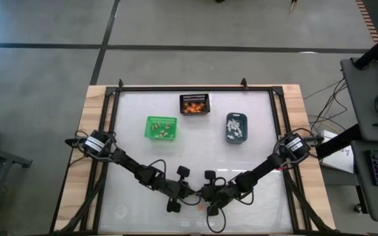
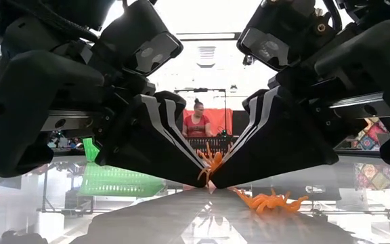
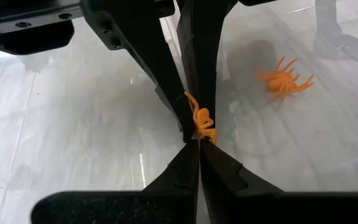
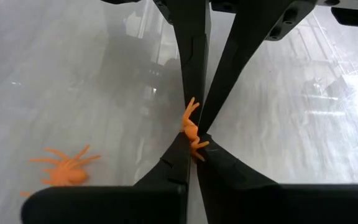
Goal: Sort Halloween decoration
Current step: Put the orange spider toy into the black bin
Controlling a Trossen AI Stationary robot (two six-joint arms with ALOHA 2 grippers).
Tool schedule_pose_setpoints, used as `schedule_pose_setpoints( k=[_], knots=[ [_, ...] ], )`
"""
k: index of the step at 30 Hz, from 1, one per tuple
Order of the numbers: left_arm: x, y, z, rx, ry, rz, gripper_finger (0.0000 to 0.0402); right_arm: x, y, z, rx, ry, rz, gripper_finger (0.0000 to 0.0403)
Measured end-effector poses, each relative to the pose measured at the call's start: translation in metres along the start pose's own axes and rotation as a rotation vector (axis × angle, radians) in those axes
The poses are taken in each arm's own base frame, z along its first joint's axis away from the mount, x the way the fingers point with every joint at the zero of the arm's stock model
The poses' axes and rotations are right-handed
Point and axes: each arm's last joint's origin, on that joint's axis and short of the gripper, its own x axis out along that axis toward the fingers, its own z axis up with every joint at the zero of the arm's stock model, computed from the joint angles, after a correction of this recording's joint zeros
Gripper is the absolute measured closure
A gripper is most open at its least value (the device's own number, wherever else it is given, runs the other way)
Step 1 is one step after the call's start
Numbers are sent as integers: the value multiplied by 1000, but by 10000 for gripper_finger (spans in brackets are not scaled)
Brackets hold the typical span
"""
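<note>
Left gripper [image 2: 205,177] and right gripper [image 2: 217,177] are both pinched shut on one tiny orange spider [image 2: 212,165] mid-table near the front edge, second spider [image 2: 271,200] loose beside them; looks featherlight, bendy-legged plastic, so I'd grab the body.

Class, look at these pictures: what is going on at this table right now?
Both arms meet at the near middle of the table. The left gripper and right gripper are shut tip to tip on one small orange spider, as if passing it between them. A second orange spider lies loose on the table beside them. Farther back stand three bins: a green bin, a black mesh bin with orange pieces, and a blue-grey bin with white ones.
</note>
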Motion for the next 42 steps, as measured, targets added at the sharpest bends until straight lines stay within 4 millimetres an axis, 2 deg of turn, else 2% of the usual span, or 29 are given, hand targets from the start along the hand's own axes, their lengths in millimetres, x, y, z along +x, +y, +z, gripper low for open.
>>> schedule_pose_setpoints(
  k=[17, 22, 27, 31, 34, 38, 42],
  knots=[
    [-6, 3, 0, -20, 49, 43, 402, -2, 0, 1, -1, 4, 6, 390],
    [-24, 9, -1, 4, 141, 98, 402, -8, -2, 3, -4, 48, -3, 390],
    [-58, 17, -10, -38, 158, 102, 402, -32, -19, 16, 10, 153, -78, 390],
    [-91, 22, -7, -121, 76, 125, 402, -55, -49, 42, 26, 134, -202, 390],
    [-113, 25, -4, -145, -11, 171, 402, -67, -85, 61, 47, 113, -296, 390],
    [-135, 32, 2, -180, -119, 243, 402, -76, -151, 83, 165, 61, -413, 390],
    [-149, 37, 5, -209, -194, 277, 402, -80, -231, 86, 377, 36, -427, 390]
  ],
)
